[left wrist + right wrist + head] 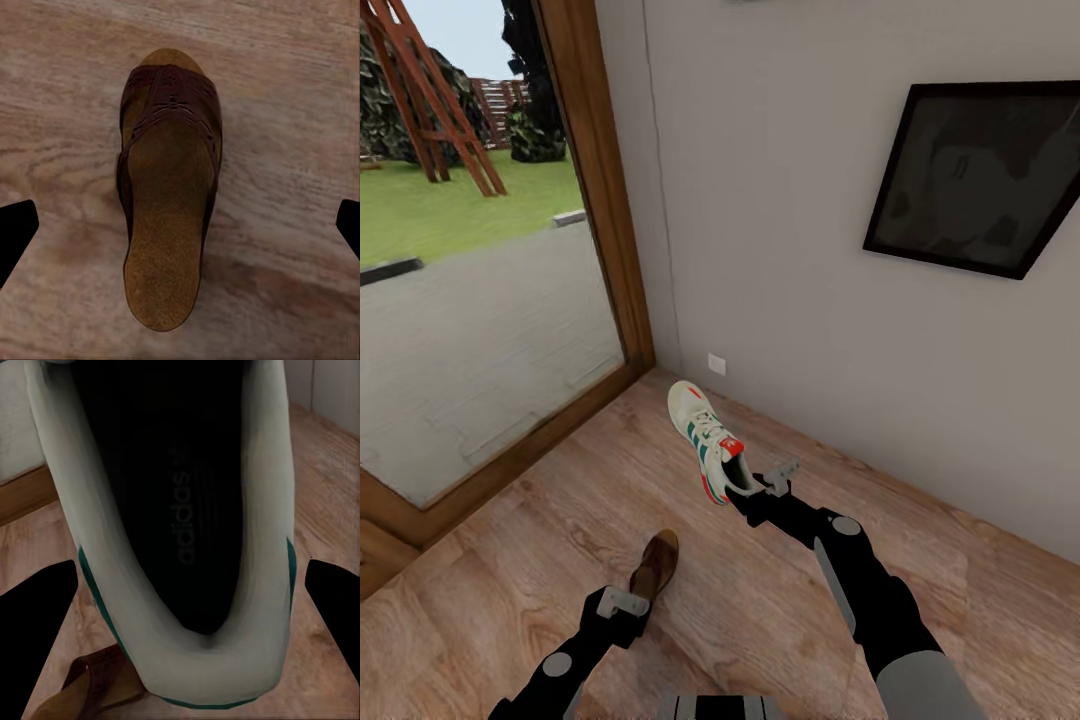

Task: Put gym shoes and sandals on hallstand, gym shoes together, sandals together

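My right gripper (760,490) is shut on the heel of a white gym shoe (705,440) with green stripes, held above the corridor floor (780,630) with its toe toward the wall. In the right wrist view the shoe's dark opening (180,510) lies between the fingers (37,615), and part of a brown sandal (79,690) shows below it. One brown sandal (657,565) lies flat on the floor. My left gripper (625,600) hovers open just above it, fingertips (15,232) wide on either side of the sandal (169,195). The hallstand is out of view.
A large glass door with a wooden frame (610,220) fills the left side. A pale wall (780,250) runs along the right with a dark framed picture (980,180) and a white socket (716,363) near the floor.
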